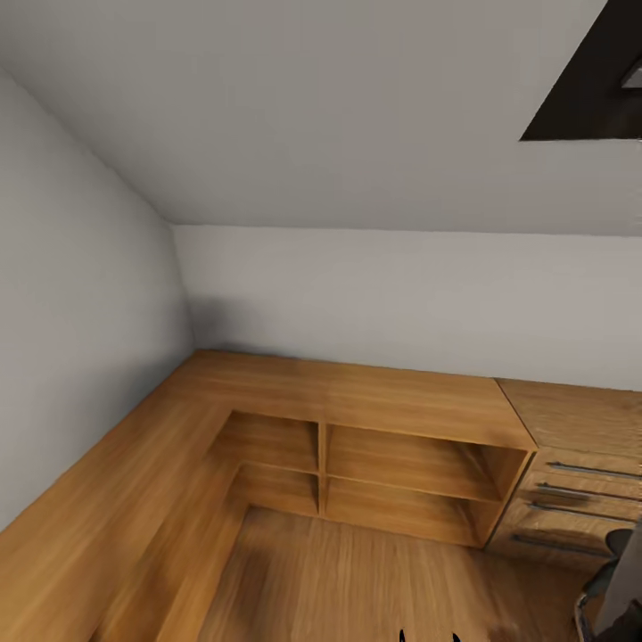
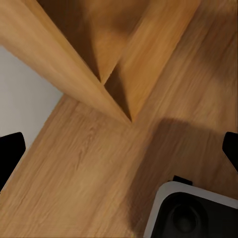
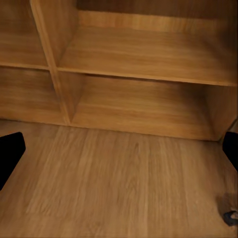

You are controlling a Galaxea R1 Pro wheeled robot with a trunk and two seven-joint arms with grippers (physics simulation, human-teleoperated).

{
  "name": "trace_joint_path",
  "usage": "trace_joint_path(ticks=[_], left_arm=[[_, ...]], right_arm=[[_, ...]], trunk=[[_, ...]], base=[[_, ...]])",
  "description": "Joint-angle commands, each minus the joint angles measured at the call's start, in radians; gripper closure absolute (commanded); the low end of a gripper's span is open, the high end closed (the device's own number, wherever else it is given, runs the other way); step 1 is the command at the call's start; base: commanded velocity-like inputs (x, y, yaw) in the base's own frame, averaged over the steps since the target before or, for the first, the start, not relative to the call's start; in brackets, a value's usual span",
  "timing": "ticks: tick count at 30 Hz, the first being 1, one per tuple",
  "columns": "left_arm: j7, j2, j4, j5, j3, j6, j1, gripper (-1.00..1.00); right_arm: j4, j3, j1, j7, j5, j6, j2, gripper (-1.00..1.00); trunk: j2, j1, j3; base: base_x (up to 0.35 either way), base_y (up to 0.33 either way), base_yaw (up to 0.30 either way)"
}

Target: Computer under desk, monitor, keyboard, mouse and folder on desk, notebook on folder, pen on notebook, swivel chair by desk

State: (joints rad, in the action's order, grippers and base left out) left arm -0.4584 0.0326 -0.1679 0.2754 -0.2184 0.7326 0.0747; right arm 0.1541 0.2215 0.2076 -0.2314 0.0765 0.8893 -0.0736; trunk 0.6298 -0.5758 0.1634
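- Sloped grey-white walls [image 1: 357, 303], a black-framed skylight [image 1: 597, 80] and the plank floor [image 1: 357, 580] tell you this is the bedroom, but you are facing a corner of it.
- What may be the swivel chair [image 1: 617, 580] is a dark, chrome-edged sliver cut off at the right edge of the head view. The small dark bit [image 3: 229, 216] on the floor in the right wrist view could be one of its castors; it is too small to tell.
- Desk, monitor, keyboard, mouse, folder, notebook and pen: I cannot place any of them from these views.
- Ahead are the low wooden cabinets [image 1: 410, 464] with open shelves and a drawer unit [image 1: 580, 490] (not your desk).
- Left gripper [image 2: 119, 151] is spread wide and holds nothing, over the floor by the robot's base [image 2: 188, 213]. Right gripper [image 3: 119, 151] is likewise spread and bare, facing the shelves.
- My judgement: you are in transit. Turn the base right, towards that chair sliver, keeping both arms tucked clear of the cabinet corner, and stop once the desk comes into view.
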Motion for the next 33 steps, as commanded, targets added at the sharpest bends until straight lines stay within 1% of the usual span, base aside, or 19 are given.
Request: trace_joint_path(ticks=[1, 8, 33], left_arm=[[-0.005, 0.0, -0.002, 0.007, -0.009, 0.001, 0.0, -1.0], [-0.005, 0.0, -0.002, 0.007, -0.009, 0.001, 0.0, -1.0], [-0.005, 0.0, -0.002, 0.007, -0.009, 0.001, 0.0, -1.0]], right_arm=[[-0.001, 0.009, 0.001, -0.003, 0.008, 0.003, 0.0, -1.0], [-0.001, 0.009, 0.001, -0.003, 0.008, 0.003, 0.0, -1.0], [-0.002, 0.009, 0.001, -0.003, 0.008, 0.002, 0.0, -1.0]], trunk=[[0.001, -0.001, 0.001], [0.001, -0.001, 0.001], [0.001, -0.001, 0.001]], base=[[0.224, 0.176, -0.3], [0.143, 0.111, -0.3], [0.019, 0.005, -0.3]])
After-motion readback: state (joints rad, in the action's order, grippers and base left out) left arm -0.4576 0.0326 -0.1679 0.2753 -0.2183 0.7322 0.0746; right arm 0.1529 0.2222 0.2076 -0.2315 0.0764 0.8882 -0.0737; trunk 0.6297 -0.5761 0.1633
